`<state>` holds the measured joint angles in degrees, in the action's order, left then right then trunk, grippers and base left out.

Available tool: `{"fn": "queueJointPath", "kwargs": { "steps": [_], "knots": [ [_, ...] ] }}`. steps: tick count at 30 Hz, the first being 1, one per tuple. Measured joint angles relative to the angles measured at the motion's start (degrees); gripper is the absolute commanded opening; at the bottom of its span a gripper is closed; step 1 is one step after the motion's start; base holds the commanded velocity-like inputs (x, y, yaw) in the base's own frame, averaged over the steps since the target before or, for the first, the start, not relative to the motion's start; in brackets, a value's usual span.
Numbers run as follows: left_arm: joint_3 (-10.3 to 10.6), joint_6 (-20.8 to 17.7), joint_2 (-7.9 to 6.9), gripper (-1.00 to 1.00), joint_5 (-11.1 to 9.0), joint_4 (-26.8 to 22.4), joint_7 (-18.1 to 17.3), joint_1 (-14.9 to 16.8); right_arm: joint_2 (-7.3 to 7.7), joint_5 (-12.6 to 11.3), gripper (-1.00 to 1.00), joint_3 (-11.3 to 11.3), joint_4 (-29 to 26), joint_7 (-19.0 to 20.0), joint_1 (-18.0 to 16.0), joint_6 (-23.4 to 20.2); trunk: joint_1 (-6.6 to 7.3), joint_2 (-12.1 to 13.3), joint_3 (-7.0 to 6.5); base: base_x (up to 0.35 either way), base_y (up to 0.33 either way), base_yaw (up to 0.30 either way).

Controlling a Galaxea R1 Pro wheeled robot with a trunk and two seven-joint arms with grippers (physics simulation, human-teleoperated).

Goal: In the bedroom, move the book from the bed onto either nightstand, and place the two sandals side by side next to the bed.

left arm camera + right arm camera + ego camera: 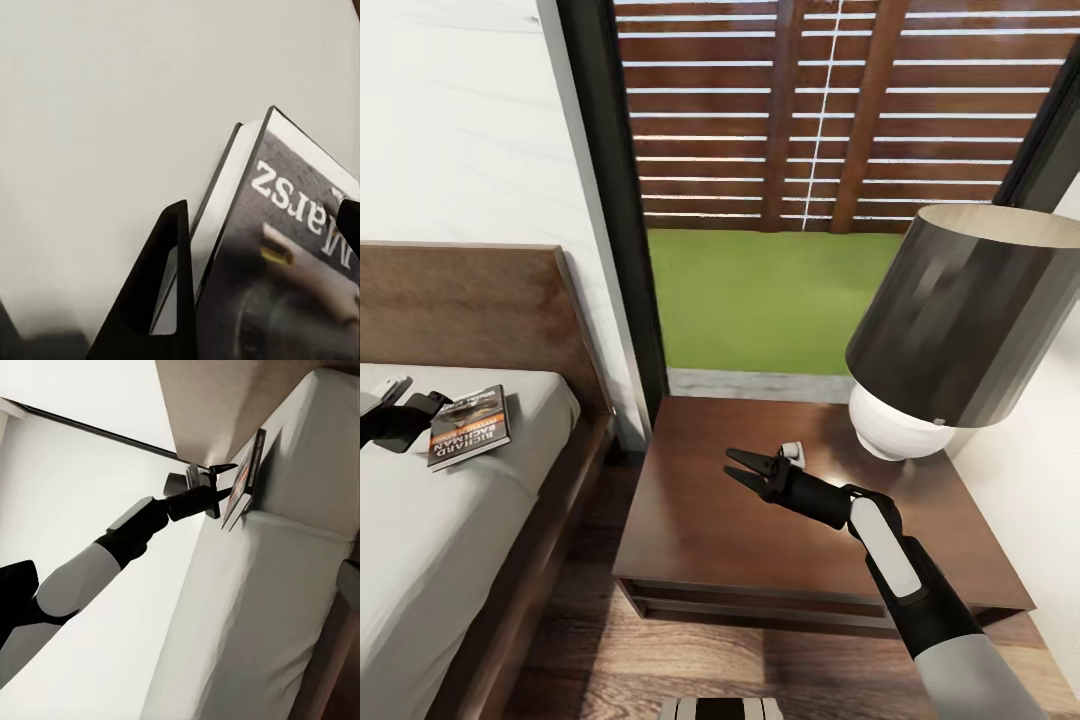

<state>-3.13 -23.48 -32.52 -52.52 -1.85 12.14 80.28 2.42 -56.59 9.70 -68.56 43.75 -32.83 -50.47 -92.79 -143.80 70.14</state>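
Note:
The book (470, 425), dark grey with an orange band, lies on the bed's pale mattress (420, 550) near the headboard. My left gripper (434, 405) is at the book's left edge, open. Its fingers straddle that edge, one finger (161, 300) beside the pages and the other over the cover (300, 247). The right wrist view shows the same left gripper (227, 480) at the book (251, 472). My right gripper (743, 470) hovers open and holding nothing over the dark-brown nightstand (690, 530) to the right of the bed. The sandals are out of view.
A table lamp (960, 320) with a dark shade and white base stands on the nightstand's back right corner. Behind is a tall dark-framed window (610, 200) onto grass and a slatted fence. Wood floor (590, 660) runs between bed and nightstand.

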Motion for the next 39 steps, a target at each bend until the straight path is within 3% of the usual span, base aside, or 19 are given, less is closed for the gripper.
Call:
{"fn": "queueJointPath", "kwargs": {
  "steps": [12,39],
  "knots": [
    [0.09,-0.03,-0.06,1.0,0.07,0.04,-0.07,-0.02,0.0,-0.04,1.0,0.04,0.0,-0.02,0.0,0.06,0.0,0.0,0.0,0.0,-0.13,0.0],
    [0.04,-0.03,-0.09,1.0,0.03,0.02,0.12,0.0,0.0,-0.05,1.0,0.0,0.0,-0.01,0.0,0.09,0.0,0.0,0.0,0.0,-0.008,0.0]
  ]
}}
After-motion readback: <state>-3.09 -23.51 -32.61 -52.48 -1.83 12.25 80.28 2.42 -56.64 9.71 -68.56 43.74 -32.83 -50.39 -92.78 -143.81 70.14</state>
